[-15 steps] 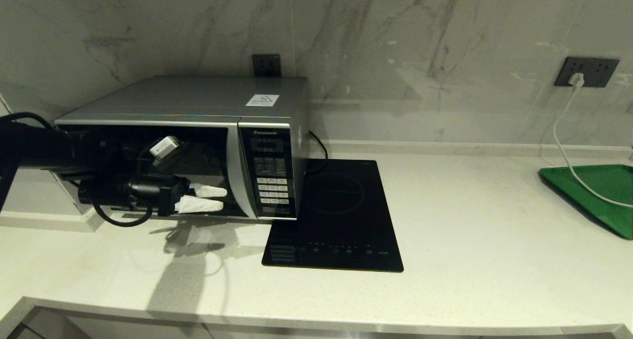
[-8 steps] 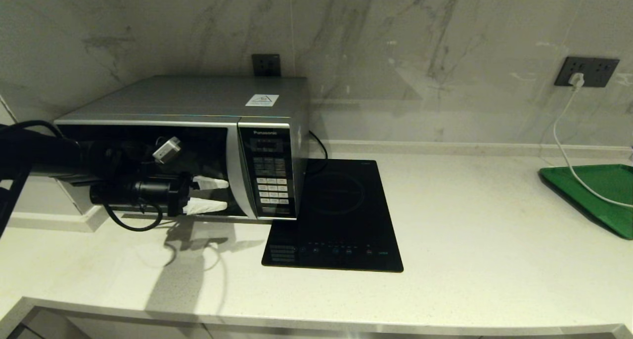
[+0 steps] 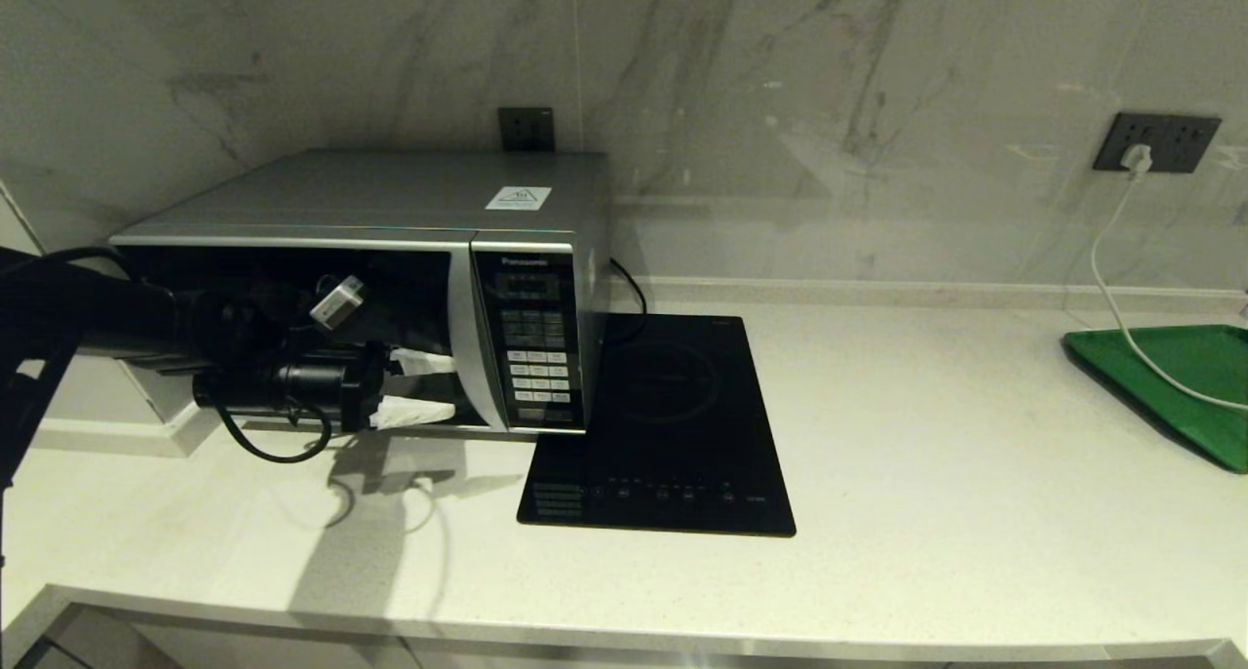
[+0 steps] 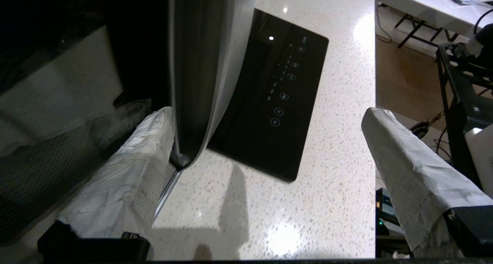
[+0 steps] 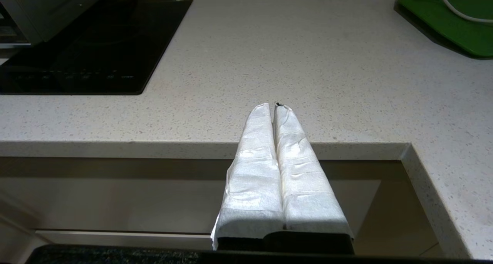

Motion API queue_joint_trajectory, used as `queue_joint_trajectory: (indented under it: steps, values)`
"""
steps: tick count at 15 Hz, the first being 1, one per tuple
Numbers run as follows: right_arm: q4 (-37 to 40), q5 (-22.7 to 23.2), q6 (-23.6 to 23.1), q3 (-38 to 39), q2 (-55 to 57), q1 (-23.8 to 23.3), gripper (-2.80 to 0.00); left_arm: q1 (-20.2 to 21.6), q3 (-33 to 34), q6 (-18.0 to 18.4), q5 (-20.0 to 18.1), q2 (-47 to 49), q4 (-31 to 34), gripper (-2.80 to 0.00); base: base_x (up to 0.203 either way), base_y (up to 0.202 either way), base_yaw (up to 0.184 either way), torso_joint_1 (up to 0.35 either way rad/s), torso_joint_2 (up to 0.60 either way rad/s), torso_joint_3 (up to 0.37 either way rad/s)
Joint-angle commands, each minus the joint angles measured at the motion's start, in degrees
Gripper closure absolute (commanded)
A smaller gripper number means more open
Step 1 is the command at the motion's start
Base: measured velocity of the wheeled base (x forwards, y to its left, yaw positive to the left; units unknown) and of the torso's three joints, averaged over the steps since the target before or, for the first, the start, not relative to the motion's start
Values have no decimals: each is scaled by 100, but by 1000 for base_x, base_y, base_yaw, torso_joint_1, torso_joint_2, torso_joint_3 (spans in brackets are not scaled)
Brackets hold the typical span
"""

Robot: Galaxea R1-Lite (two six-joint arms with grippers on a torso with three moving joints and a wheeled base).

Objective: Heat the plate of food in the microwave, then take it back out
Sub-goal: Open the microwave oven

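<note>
Microwave (image 3: pixel 390 250) sits at the far left of the table (image 3: pixel 926 474), and its dark door looks closed. No plate of food can be seen. A black hob (image 3: pixel 663 425) lies just right of it, and a green tray (image 3: pixel 1180 386) is at the far right. Left gripper (image 3: pixel 444 388) hangs in front of the door, near its right edge, fingers (image 4: pixel 131 167) spread wide and holding nothing. Right gripper (image 5: pixel 275 106) waits by the near table edge, fingers pressed together.
</note>
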Motion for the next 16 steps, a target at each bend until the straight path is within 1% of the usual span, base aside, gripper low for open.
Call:
queue_joint_trajectory:
  steps: [1, 5, 8, 16]
  values:
    - [3, -2, 4, 0, -2, 4, 0, -80, 73, 24, -85, -76, 9, -280, 0, 0, 0, 0, 0, 0]
    - [3, -2, 4, 0, -2, 4, 0, -189, 252, 15, -102, -204, 18, -280, 0, 0, 0, 0, 0, 0]
    - [3, -2, 4, 0, -2, 4, 0, -240, 384, -42, -337, -298, 27, -280, 0, 0, 0, 0, 0, 0]
    - [3, -2, 4, 0, -2, 4, 0, -274, 439, -86, -350, -157, 220, -280, 0, 0, 0, 0, 0, 0]
